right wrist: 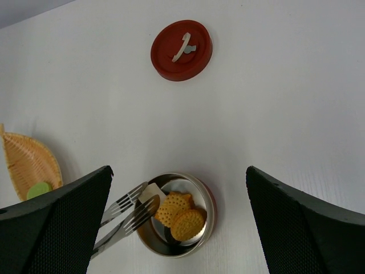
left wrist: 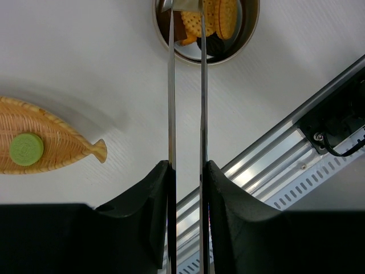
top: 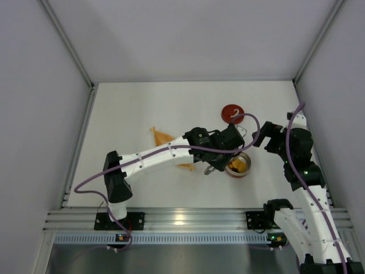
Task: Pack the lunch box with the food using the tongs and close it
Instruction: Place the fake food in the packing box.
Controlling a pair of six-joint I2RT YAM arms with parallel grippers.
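The left gripper [left wrist: 187,166] pinches the thin tongs [left wrist: 171,114]; the right gripper [right wrist: 178,174] is spread wide. The cookies [left wrist: 219,14] up top look crumbly: squeeze softly.

One tin [right wrist: 181,181], one lid [right wrist: 171,57], one tongs [left wrist: 171,103], one dish [left wrist: 57,128]

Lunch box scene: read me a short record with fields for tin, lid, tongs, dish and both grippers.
tin: open, biscuits inside
lid: flat on table, apart from tin
tongs: tips at the tin
dish: holds one green piece
left gripper: shut on tongs
right gripper: open, empty, near tin
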